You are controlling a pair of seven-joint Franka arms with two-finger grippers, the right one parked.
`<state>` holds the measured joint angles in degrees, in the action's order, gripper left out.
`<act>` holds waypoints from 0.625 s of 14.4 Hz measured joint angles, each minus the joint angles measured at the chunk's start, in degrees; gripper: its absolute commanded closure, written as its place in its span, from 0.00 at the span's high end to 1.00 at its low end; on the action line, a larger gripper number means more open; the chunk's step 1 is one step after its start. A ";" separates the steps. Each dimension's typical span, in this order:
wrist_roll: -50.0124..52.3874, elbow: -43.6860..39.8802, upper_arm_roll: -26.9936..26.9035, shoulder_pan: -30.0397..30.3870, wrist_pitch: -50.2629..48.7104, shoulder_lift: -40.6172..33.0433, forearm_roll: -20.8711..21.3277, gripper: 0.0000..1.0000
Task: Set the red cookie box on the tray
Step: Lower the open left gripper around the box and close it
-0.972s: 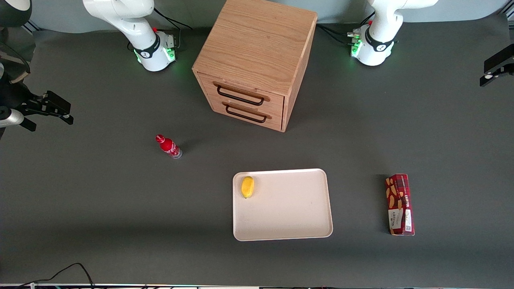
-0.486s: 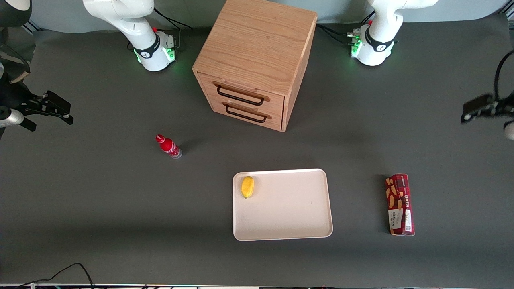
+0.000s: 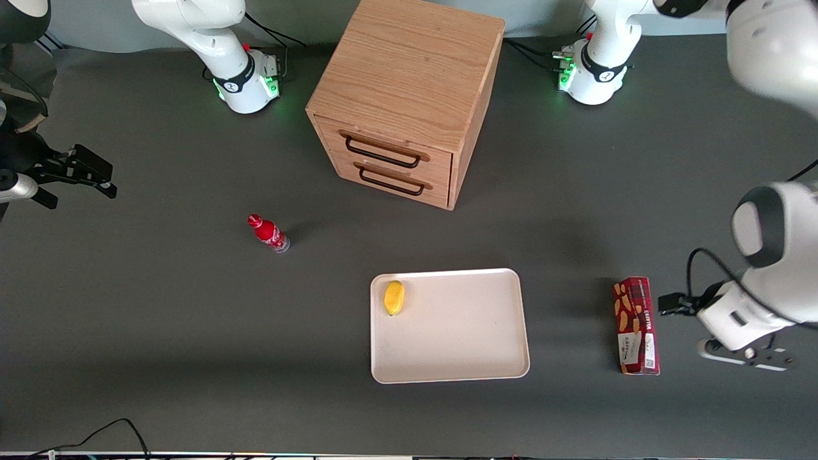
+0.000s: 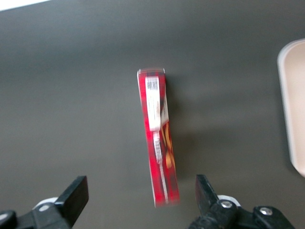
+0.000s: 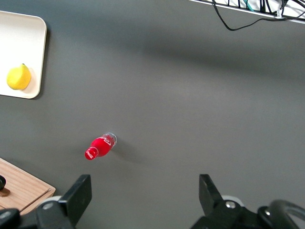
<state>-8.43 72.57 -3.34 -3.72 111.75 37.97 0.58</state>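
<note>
The red cookie box [image 3: 635, 324] lies flat on the dark table, toward the working arm's end, apart from the tray [image 3: 460, 338]. Its white label end is nearer the front camera. The cream-white tray holds a yellow lemon [image 3: 393, 298] in one corner. My left gripper [image 3: 735, 316] hovers above the table beside the box. In the left wrist view the gripper [image 4: 140, 198] is open wide and empty. One end of the box [image 4: 159, 138] lies below, between the two fingers and closer to one fingertip [image 4: 204, 191]. The tray's rim [image 4: 293, 109] shows at that view's edge.
A wooden two-drawer cabinet [image 3: 409, 96] stands farther from the front camera than the tray. A small red bottle [image 3: 268, 233] lies toward the parked arm's end. The right wrist view shows the bottle [image 5: 101, 146], the tray [image 5: 19, 38] and the lemon [image 5: 19, 77].
My left arm has swung in from the table's edge and come nearer the front camera, ending above the spot beside the cookie box. The box, tray, lemon and bottle have not moved.
</note>
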 measured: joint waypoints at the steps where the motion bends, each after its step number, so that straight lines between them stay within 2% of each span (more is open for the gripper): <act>1: 0.58 0.15 0.00 0.00 3.74 2.90 -0.01 1.00; 3: 1.35 0.58 -0.03 0.02 9.77 7.59 -0.01 1.00; 4: 1.51 0.63 -0.05 0.04 11.89 9.36 -0.01 0.94; 5: 1.56 0.64 -0.07 0.06 13.15 10.64 -0.01 0.59; 6: 1.57 0.62 -0.08 0.07 13.63 11.35 -0.01 0.19; 7: 1.59 0.62 -0.08 0.06 13.68 11.54 -0.01 0.00; 9: 1.59 0.40 -0.08 0.06 13.68 11.48 0.01 0.00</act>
<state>-6.84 72.97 -3.42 -3.66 125.43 49.45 0.59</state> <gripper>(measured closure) 0.233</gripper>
